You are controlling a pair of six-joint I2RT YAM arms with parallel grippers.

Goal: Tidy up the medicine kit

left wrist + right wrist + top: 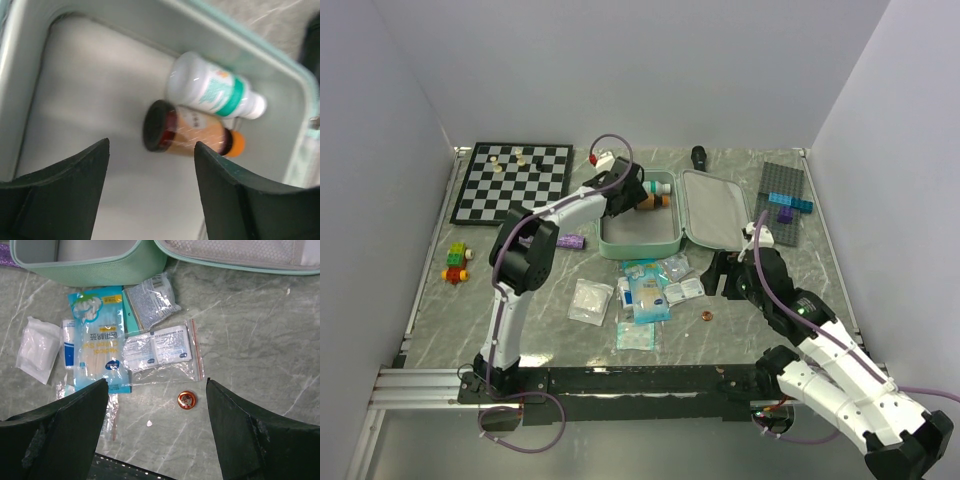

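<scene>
- Beneath the left claw [151, 146]: the medicine kit [642, 238], a mint-green case, lies unzipped on the desk [250, 340]. Its tray is under this claw and its lid is folded flat on the side toward the right claw [156, 385].
- Left claw: fingers spread wide with nothing between them, hovering over the tray's pale lining.
- Just ahead of the left claw, inside the tray: a white bottle [210, 90] with a green label and an amber bottle [192, 136] with an orange cap. Both lie on their sides and touch each other. Counted as packed.
- Right claw: fingers spread wide and empty, hanging over the desk just outside the kit's near wall.
- Ahead of the right claw, on the desk outside the kit: a blue packet [97, 340], a white gauze pad [37, 347], a clear zip bag [160, 352] and a small printed sachet [150, 300].
- Nearest the right claw's tips: a copper-coloured disc [186, 400].
- Progress, as judged: early. Two bottles are in; the flat packets remain to be loaded and the lid is not yet shut.
</scene>
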